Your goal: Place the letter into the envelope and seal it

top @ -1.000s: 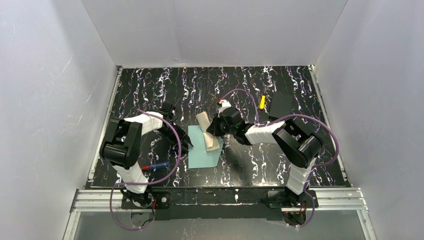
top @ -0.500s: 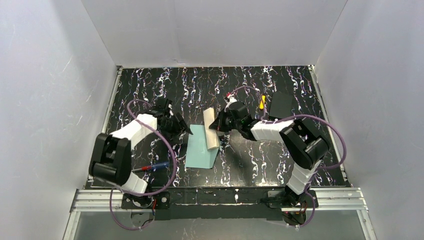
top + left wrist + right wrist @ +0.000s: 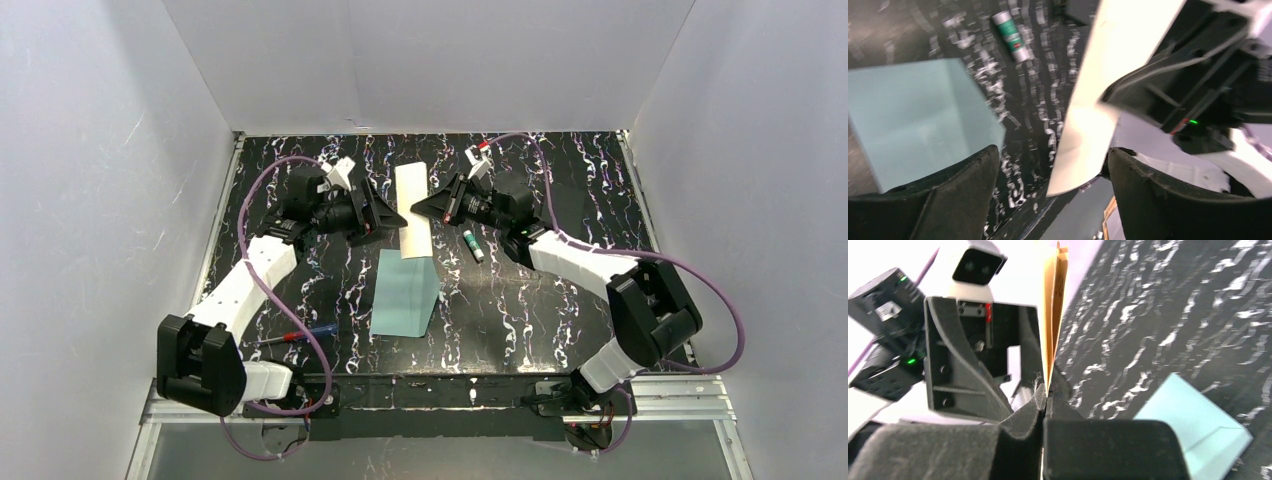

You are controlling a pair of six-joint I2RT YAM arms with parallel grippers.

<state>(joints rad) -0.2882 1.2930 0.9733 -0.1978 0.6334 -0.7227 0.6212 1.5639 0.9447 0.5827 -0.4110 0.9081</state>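
The tan letter (image 3: 413, 212), folded, hangs upright above the table, and my right gripper (image 3: 422, 208) is shut on its edge. In the right wrist view the sheet (image 3: 1053, 315) stands edge-on out of the closed pads (image 3: 1047, 396). My left gripper (image 3: 393, 216) faces it from the left, open. In the left wrist view the letter's lower corner (image 3: 1083, 150) sits between the spread fingers (image 3: 963, 195), nearer the right one. The pale teal envelope (image 3: 405, 293) lies flat on the table below, also visible as the envelope (image 3: 913, 115) and as the envelope (image 3: 1193, 432).
A green and white glue stick (image 3: 472, 244) lies on the black marbled table right of the letter. A red and blue pen (image 3: 300, 335) lies near the front left. White walls close in the table on three sides.
Both grippers rose and moved toward the back. The right one carried the letter up off the envelope. The left gripper opened wide. The glue stick came into view.
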